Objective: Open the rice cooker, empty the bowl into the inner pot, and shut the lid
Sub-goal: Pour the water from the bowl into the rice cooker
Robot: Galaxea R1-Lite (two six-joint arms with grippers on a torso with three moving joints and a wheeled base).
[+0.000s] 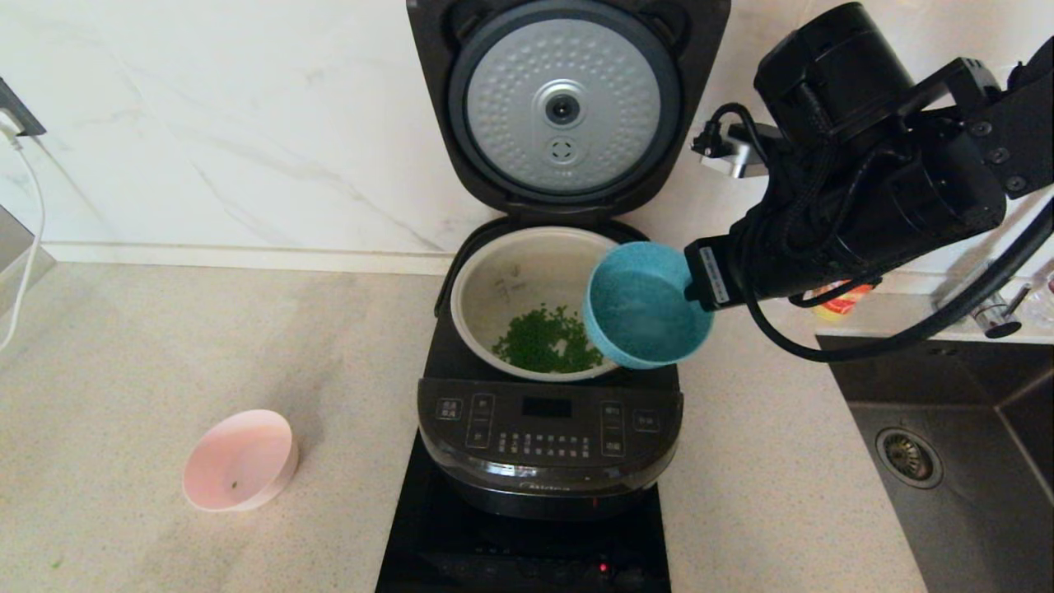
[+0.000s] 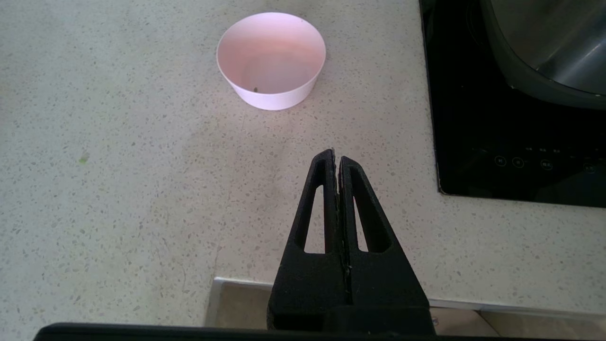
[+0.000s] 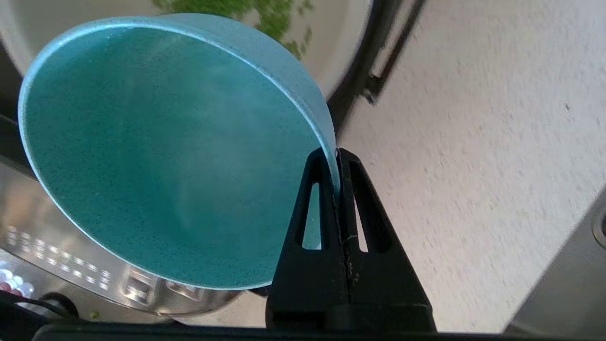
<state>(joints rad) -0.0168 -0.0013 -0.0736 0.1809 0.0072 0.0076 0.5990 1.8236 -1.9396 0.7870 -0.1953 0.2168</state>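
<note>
Pinching the rim of the teal bowl [image 1: 646, 306], the right gripper [image 3: 337, 158] is clamped tight and tips it over the inner pot [image 1: 502, 284]. It looks light, rigid and possibly slick, so an edge hold suits. The pink bowl [image 1: 240, 459] sits apart on the counter [image 1: 123, 346]; the left gripper [image 2: 336, 158] is closed and empty.

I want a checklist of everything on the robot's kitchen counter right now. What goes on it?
Surface: speckled counter, black hob under cooker.
Job's things: rice cooker, lid up; inner pot holds green bits; pink bowl nearly empty.
Clutter: small yellow-and-red item by the sink.
Grippers: right gripper shut on teal bowl rim, tipped at pot; left gripper shut, empty.
Cables: white cord, black arm hose.
Surroundings: marble wall, sink.
</note>
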